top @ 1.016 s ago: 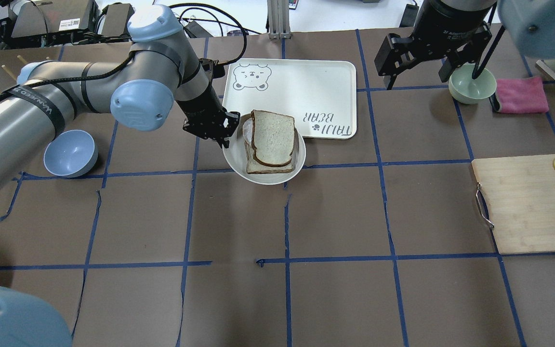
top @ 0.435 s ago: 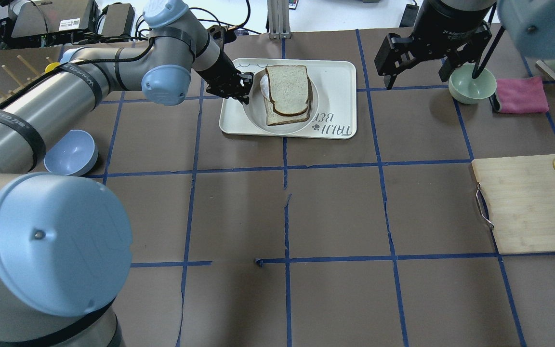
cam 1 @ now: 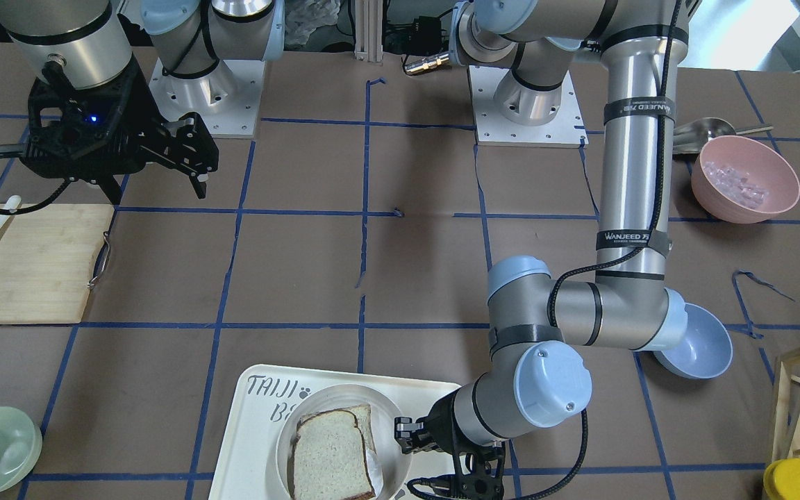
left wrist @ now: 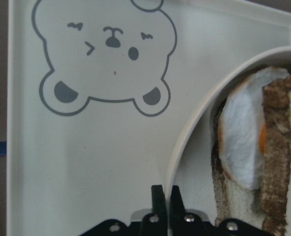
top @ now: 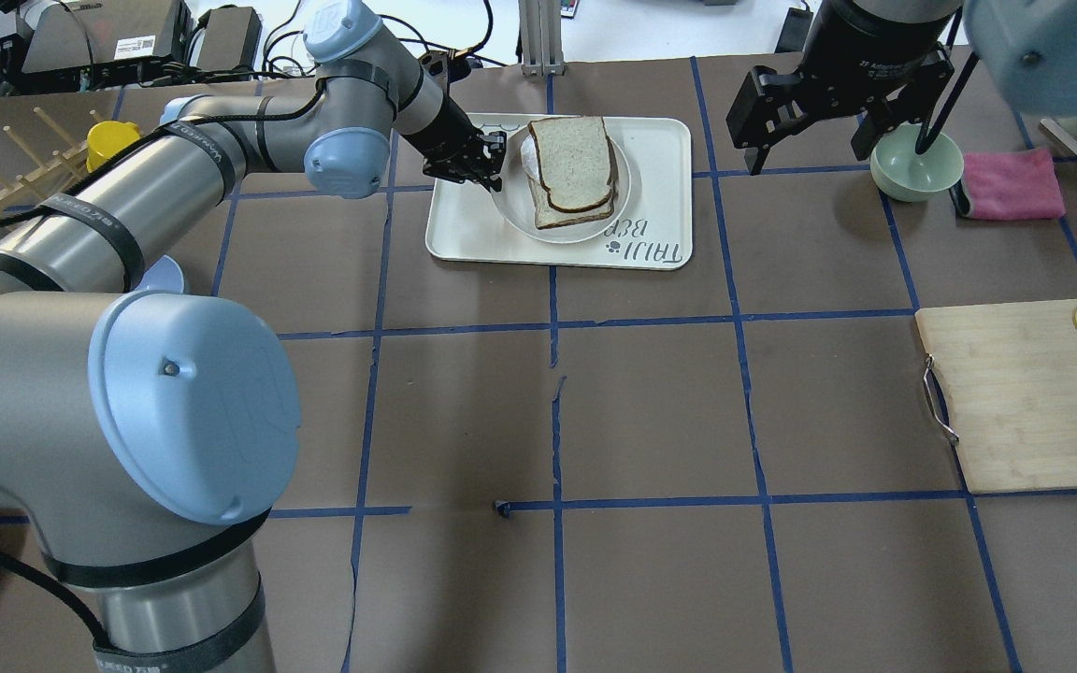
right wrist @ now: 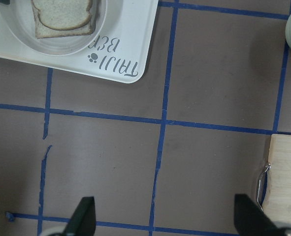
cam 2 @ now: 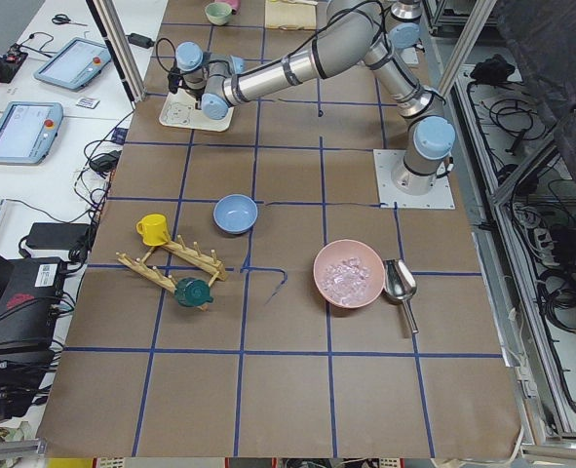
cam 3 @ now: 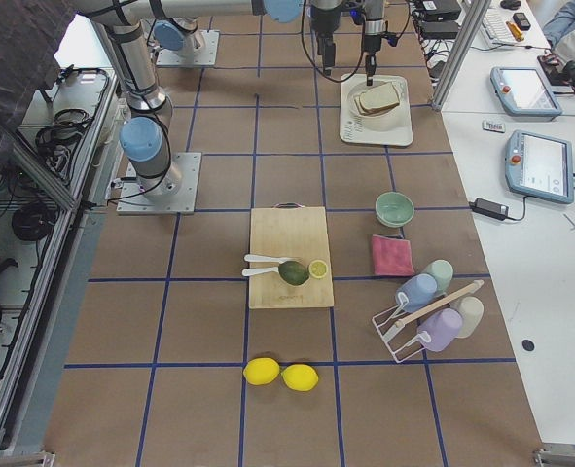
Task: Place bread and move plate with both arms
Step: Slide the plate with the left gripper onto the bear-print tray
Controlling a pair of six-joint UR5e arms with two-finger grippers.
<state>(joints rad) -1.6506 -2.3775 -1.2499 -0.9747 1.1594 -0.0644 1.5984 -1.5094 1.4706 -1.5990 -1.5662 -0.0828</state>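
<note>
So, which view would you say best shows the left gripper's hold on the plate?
The left wrist-mounted view: it looks along the left gripper, whose fingers pinch the rim of the plate. Overhead and front-facing views show it at the rim, but small; side views, tiny; the right wrist-mounted view shows only the plate.

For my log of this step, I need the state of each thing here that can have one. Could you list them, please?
left end effector: shut on the plate rim
right end effector: open, holding nothing
plate: within the tray, gripped at its rim
bread: flat on top of the egg slice, on the plate
pink bowl: upright, holds clear pieces
</note>
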